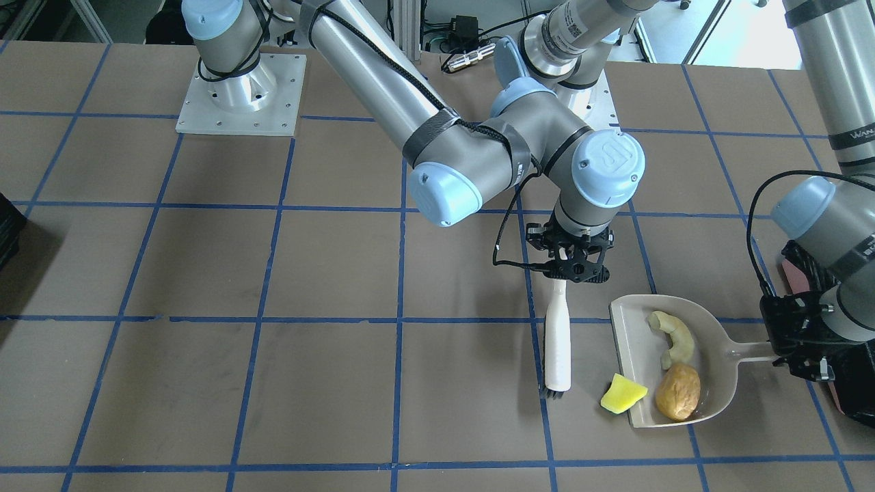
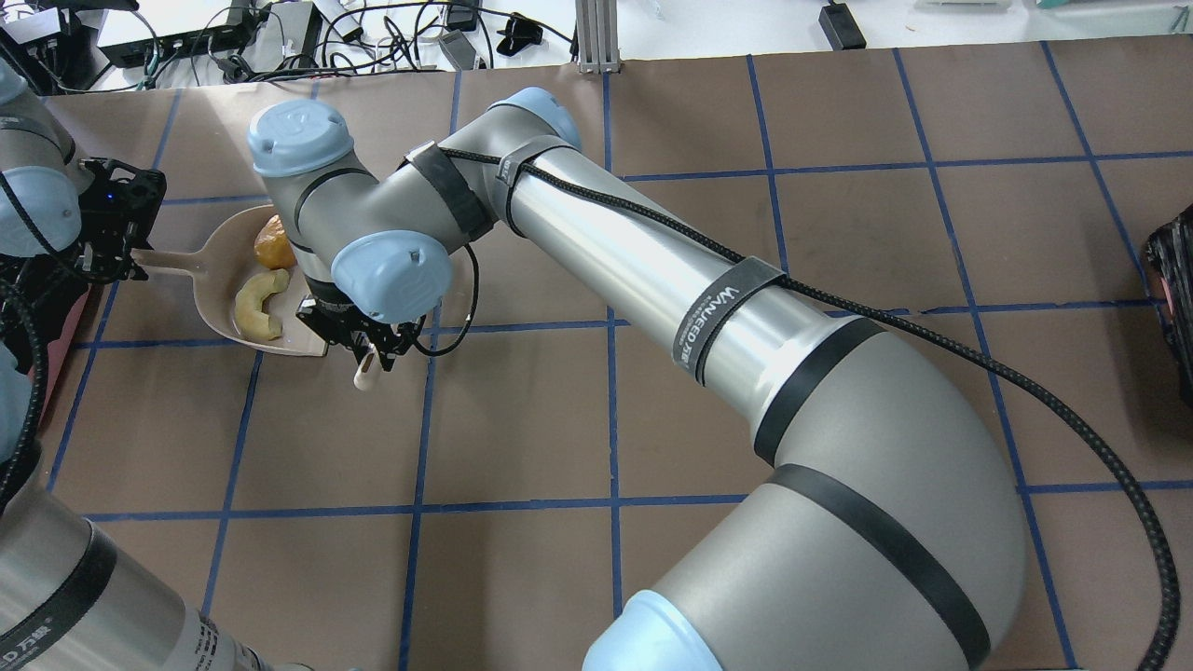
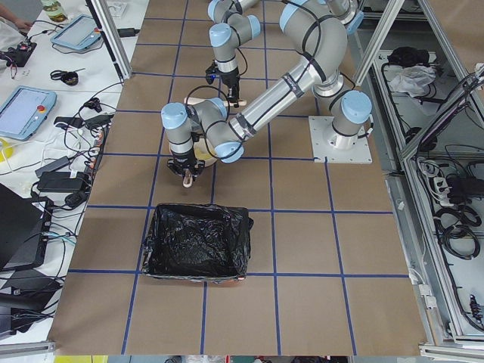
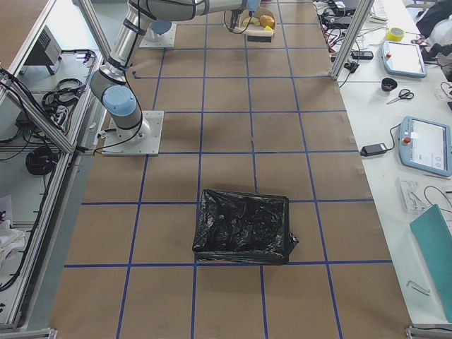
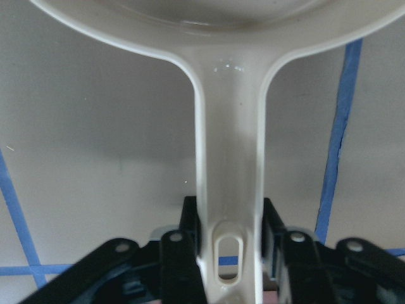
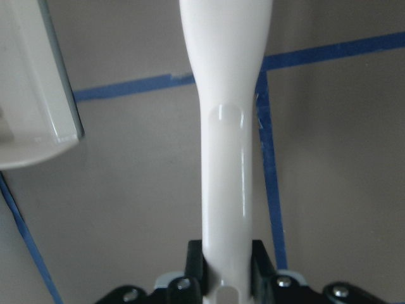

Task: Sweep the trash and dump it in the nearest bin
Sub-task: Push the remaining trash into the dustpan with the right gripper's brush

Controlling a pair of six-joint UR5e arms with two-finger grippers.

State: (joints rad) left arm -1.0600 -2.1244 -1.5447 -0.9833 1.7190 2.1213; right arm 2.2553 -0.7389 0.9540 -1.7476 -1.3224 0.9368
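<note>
White plastic brush [image 1: 558,342] clamped by right gripper [image 1: 571,270] | off-white plastic dustpan [image 1: 632,342] pinched at its handle by left gripper [image 1: 778,348], near bench's left edge | orange-yellow fruit piece [image 1: 678,391] and pale peel ring [image 1: 673,338] seen inside pan | yellow sponge [image 1: 623,395] at pan's lip | black-bagged bin [image 3: 198,243] at left edge

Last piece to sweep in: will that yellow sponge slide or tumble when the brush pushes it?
The sponge looks small and light, so it will probably skid ahead of the brush. It lies wedge-like against the dustpan lip, so it may flip or catch there. Its flat faces make rolling unlikely.
</note>
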